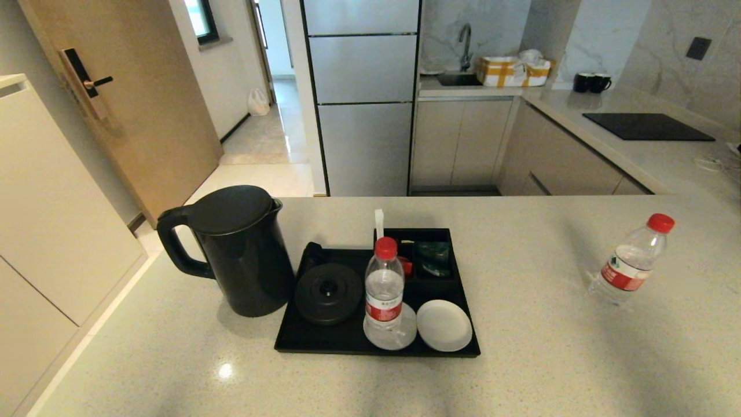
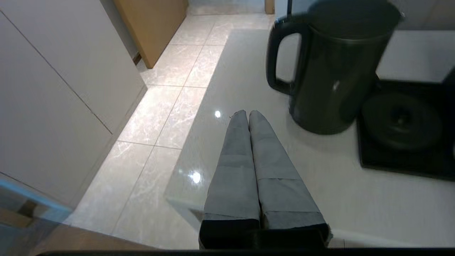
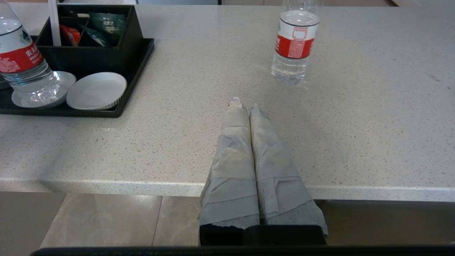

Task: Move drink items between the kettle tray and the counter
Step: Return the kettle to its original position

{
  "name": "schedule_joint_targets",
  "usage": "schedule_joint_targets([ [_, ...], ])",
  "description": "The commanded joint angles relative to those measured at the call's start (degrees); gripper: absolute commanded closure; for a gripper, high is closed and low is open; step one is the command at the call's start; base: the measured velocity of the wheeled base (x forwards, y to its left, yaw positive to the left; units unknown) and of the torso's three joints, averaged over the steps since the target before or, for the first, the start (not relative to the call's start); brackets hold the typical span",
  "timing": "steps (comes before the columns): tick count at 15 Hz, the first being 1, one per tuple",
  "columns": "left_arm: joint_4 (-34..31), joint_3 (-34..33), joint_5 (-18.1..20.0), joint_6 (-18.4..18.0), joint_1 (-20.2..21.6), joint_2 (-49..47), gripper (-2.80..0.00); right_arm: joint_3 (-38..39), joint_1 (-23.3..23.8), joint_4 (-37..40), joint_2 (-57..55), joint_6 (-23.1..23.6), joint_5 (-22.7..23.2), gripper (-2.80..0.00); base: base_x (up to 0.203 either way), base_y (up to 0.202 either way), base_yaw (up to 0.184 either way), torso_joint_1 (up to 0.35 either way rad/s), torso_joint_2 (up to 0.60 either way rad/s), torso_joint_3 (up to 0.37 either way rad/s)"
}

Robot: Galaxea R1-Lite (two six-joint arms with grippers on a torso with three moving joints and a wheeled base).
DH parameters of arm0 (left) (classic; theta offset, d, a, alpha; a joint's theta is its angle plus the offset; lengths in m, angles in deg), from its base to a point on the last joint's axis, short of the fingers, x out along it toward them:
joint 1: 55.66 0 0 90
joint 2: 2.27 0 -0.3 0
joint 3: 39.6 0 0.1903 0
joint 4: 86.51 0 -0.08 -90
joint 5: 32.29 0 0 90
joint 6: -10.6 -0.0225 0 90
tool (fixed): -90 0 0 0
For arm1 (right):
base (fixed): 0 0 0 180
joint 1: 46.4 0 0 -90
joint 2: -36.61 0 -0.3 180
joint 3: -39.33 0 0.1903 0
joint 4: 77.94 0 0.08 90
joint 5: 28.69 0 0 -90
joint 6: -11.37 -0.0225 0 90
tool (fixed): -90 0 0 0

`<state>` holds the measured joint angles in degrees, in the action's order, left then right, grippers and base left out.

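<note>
The black kettle point(image 1: 237, 249) stands on the beige counter point(image 1: 521, 359), just left of the black kettle tray point(image 1: 295, 341); its round base point(image 1: 328, 292) on the tray is bare. One red-capped water bottle point(image 1: 384, 292) stands on a white saucer on the tray. A second bottle point(image 1: 630, 263) stands on the counter at the right. My left gripper point(image 2: 247, 113) is shut and empty above the counter's near left corner, short of the kettle point(image 2: 334, 67). My right gripper point(image 3: 243, 105) is shut and empty at the counter's front edge, short of the second bottle point(image 3: 294, 42). Neither arm shows in the head view.
A second white saucer point(image 1: 444, 325) lies on the tray beside the bottle, with sachet compartments point(image 1: 431, 255) behind it. The counter's left edge drops to a tiled floor point(image 2: 153, 117) beside pale cabinets point(image 1: 52, 214). A sink, a fridge and two black mugs point(image 1: 591, 83) stand far behind.
</note>
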<state>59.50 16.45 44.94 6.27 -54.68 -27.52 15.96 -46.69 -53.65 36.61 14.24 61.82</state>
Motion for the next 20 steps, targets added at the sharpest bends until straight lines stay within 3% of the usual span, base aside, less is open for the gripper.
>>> schedule_joint_targets([
  [1, -1.05, -3.12, 0.33, -0.2, 0.2, 7.52, 0.0, 0.0, -0.06, 0.04, 0.09, 0.04, 0.02, 0.0, 0.0, 0.0, 0.0, 0.0, 0.0, 0.0],
  [7, -0.82, -14.07, 1.6, -1.74, -0.3, 17.77, 0.0, 0.0, -0.06, -0.05, 0.09, 0.04, 0.02, 0.0, 0.0, 0.0, 0.0, 0.0, 0.0, 0.0],
  [9, -0.65, -18.89, 4.08, -6.42, -0.4, 24.01, 0.0, 0.0, -0.06, 0.04, 0.09, 0.04, 0.02, 0.0, 0.0, 0.0, 0.0, 0.0, 0.0, 0.0],
  [11, 2.93, -25.88, 3.39, -7.38, -0.43, 25.17, 0.0, 0.0, -0.06, 0.04, 0.09, 0.04, 0.02, 0.0, 0.0, 0.0, 0.0, 0.0, 0.0, 0.0],
  [13, 12.17, -30.19, 3.6, -4.84, -0.45, 25.17, 0.0, 0.0, -0.06, 0.04, 0.09, 0.04, 0.02, 0.0, 0.0, 0.0, 0.0, 0.0, 0.0, 0.0],
  [17, 13.8, -31.39, 10.5, 6.73, -0.45, 25.17, 0.0, 0.0, -0.06, 0.04, 0.09, 0.04, 0.02, 0.0, 0.0, 0.0, 0.0, 0.0, 0.0, 0.0],
  [18, 13.63, -32.37, 12.47, 7.38, -0.45, 25.17, 0.0, 0.0, -0.06, -0.05, 0.09, 0.04, 0.02, 0.0, 0.0, 0.0, 0.0, 0.0, 0.0, 0.0],
  [20, 12.81, -32.68, 12.82, 3.28, -0.45, 25.17, 0.0, 0.0, -0.06, -0.05, 0.09, 0.04, 0.02, 0.0, 0.0, 0.0, 0.0, 0.0, 0.0, 0.0],
])
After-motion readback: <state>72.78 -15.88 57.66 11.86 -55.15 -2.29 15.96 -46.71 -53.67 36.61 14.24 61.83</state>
